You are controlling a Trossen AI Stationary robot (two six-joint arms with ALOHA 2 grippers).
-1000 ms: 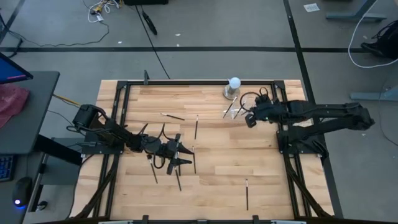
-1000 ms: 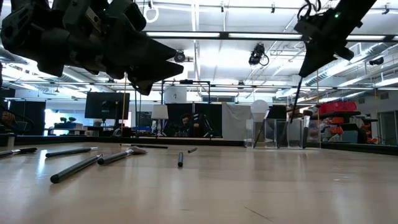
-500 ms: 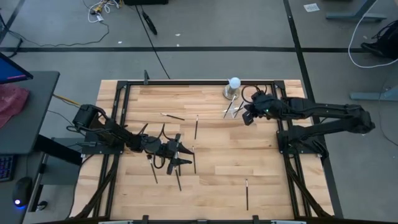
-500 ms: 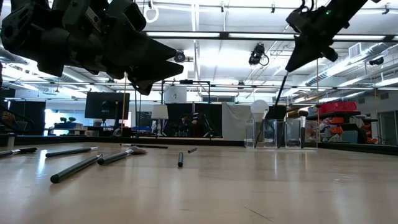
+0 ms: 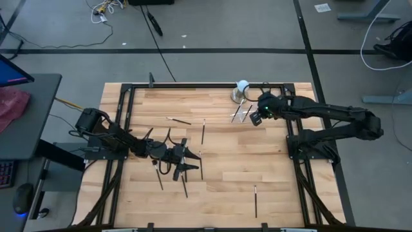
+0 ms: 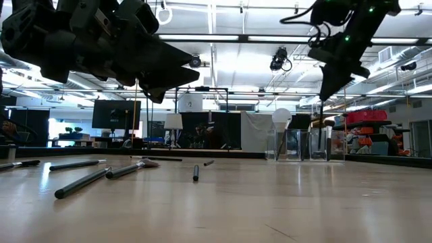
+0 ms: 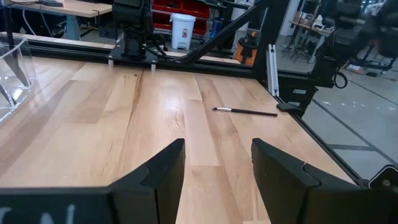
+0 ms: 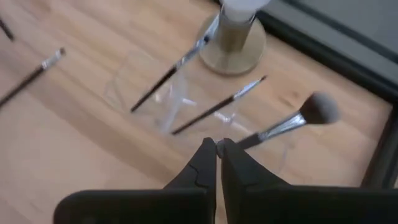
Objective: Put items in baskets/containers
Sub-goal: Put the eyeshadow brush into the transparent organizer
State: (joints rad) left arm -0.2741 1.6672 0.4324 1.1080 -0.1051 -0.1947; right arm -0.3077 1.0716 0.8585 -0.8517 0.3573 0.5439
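My right gripper point(image 8: 217, 148) hovers shut over the clear tray point(image 8: 134, 78) at the far right of the table, holding a thin makeup brush point(image 8: 283, 126). Two thin brushes point(image 8: 171, 73) point(image 8: 217, 106) and a fluffy one lean in the tray. In the high view this gripper point(image 5: 255, 118) is beside the tray point(image 5: 241, 115). My left gripper point(image 7: 217, 146) stands open over the left half of the table point(image 5: 193, 161), nothing between its fingers, with loose brushes point(image 5: 185, 185) lying under and around it. My right gripper pinches the held brush near its head end between its two fingertips, coming from above at a slant. The brush hangs down from the fingertips, its lower end in the tray.
A white ball on a grey round base point(image 5: 241, 87) stands just behind the tray. More brushes lie loose on the wood point(image 5: 179, 120) point(image 5: 203, 131) point(image 5: 255, 201) point(image 7: 245, 112). A black frame point(image 5: 193, 84) runs round the table's edges.
My right gripper has swung toward the table's far edge and a little down, over the clear tray, staying shut with the brush in it. The brush hanging below it has swung along.
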